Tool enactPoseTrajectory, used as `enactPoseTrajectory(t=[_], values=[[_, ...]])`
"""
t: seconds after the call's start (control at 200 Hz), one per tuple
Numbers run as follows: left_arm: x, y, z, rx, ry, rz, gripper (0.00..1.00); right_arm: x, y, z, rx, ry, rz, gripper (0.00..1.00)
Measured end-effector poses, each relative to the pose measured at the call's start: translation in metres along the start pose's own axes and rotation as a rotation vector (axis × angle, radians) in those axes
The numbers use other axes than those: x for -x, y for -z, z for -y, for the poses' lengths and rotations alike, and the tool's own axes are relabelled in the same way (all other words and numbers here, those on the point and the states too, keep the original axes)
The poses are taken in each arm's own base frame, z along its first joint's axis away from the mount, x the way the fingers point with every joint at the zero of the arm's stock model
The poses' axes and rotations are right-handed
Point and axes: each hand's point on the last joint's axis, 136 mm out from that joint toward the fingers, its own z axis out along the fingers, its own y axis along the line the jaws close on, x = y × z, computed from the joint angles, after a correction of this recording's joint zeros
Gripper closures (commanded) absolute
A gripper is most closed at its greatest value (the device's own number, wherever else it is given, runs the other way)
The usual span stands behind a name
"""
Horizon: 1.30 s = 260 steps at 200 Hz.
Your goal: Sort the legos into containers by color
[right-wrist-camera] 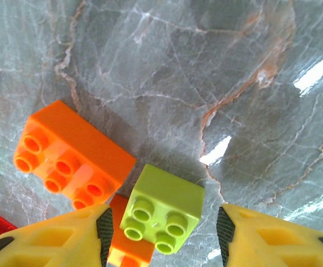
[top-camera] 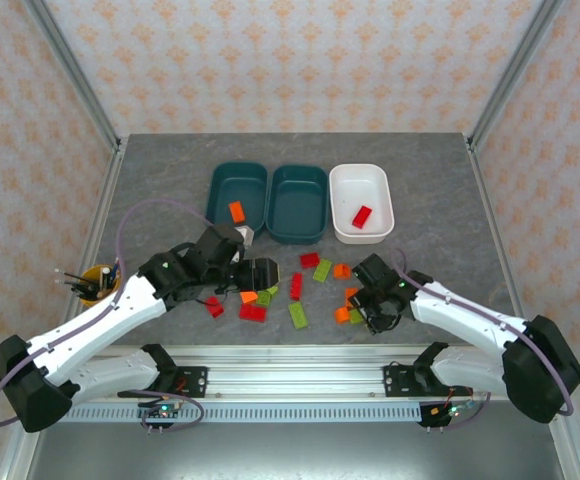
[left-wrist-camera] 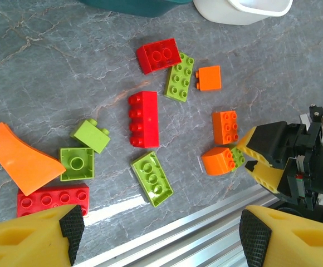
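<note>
At the near right of the scattered legos (top-camera: 300, 290), a green square brick (right-wrist-camera: 161, 208) sits studs-up between the yellow fingers (right-wrist-camera: 67, 239) of the right gripper (right-wrist-camera: 162, 236) — its jaws straddle the brick, unclenched, with a gap showing on its right side; a larger orange brick (right-wrist-camera: 72, 161) lies just left of it on the grey table (right-wrist-camera: 206, 67). The left gripper (left-wrist-camera: 156, 233) hangs over the left of the scatter, released, nothing between its fingers. Farther back the containers (top-camera: 298, 203) stand in a row — the left teal tub (top-camera: 238, 185) holds an orange piece (top-camera: 237, 211); the white tub (top-camera: 360, 190), on the right, holds a red piece (top-camera: 361, 216). A yellow pencil cup (top-camera: 97, 283) stands at the far left.
</note>
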Motion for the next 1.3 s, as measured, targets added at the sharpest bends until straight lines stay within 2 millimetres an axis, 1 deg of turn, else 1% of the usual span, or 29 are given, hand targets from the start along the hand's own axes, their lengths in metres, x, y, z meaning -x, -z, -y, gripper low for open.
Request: enactPoseTrajectory(t=[0.11, 0.28, 0.62, 0.801, 1.206, 1.301], values=[[-0.002, 0.0, -0.002, 0.001, 0.001, -0.001, 0.23, -0.002, 0.004, -0.003, 0.014, 0.008, -0.004, 0.46], [-0.002, -0.001, -0.002, -0.001, 0.001, 0.001, 0.23, -0.004, 0.004, -0.003, 0.015, 0.011, -0.009, 0.46], [0.001, -0.001, 0.001, -0.015, -0.001, 0.012, 0.23, -0.007, -0.008, -0.003, -0.016, 0.018, -0.022, 0.46], [0.001, -0.001, 0.002, -0.019, -0.002, 0.012, 0.23, -0.007, -0.011, -0.002, -0.013, 0.011, -0.021, 0.5], [0.003, -0.001, 0.004, -0.028, -0.003, 0.02, 0.23, -0.005, -0.019, 0.01, -0.037, -0.003, -0.017, 0.55], [0.004, -0.001, 0.006, -0.034, 0.0, 0.022, 0.23, -0.004, -0.02, 0.011, -0.046, -0.006, -0.017, 0.61]])
